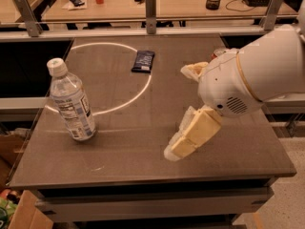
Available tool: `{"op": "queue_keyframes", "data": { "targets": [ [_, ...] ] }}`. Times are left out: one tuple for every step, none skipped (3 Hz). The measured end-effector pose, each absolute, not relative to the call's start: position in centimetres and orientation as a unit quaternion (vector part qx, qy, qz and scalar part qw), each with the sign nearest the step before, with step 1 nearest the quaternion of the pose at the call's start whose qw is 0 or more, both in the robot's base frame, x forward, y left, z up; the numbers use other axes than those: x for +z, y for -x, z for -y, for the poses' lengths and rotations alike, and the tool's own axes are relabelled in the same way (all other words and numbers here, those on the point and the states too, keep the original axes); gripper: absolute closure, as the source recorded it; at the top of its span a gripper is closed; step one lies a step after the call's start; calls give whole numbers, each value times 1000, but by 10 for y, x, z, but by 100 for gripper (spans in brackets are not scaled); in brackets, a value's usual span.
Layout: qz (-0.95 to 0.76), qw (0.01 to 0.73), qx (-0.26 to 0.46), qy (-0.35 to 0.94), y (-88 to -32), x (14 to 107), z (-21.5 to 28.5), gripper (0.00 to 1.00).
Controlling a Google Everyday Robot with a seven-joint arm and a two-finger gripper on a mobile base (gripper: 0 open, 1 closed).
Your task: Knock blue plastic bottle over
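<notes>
Well right of the blue plastic bottle (71, 106) hung the gripper (173, 151), fully open; I judged a high sideways push best.

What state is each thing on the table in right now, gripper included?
blue plastic bottle: standing on the table's left side, white cap on, not knocked over.
gripper: low over the table's right half, well apart from the bottle, touching nothing.
dark wrapped bar: lying flat, farther back.
red can: mostly hidden behind the arm, state unclear.
</notes>
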State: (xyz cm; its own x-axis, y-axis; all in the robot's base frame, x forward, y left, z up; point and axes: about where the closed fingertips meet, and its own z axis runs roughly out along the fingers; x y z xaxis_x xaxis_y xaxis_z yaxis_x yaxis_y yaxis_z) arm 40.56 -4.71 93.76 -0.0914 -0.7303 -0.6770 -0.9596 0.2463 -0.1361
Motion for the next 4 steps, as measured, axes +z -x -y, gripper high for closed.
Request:
{"op": "queue_keyframes", "data": {
  "targets": [
    [-715,345,186,579,-410,928,29,0],
    [-703,372,212,569,-419,917,7,0],
    [-686,395,244,560,-429,906,-15,0],
    [-663,417,275,558,-442,904,-43,0]
  ]
}}
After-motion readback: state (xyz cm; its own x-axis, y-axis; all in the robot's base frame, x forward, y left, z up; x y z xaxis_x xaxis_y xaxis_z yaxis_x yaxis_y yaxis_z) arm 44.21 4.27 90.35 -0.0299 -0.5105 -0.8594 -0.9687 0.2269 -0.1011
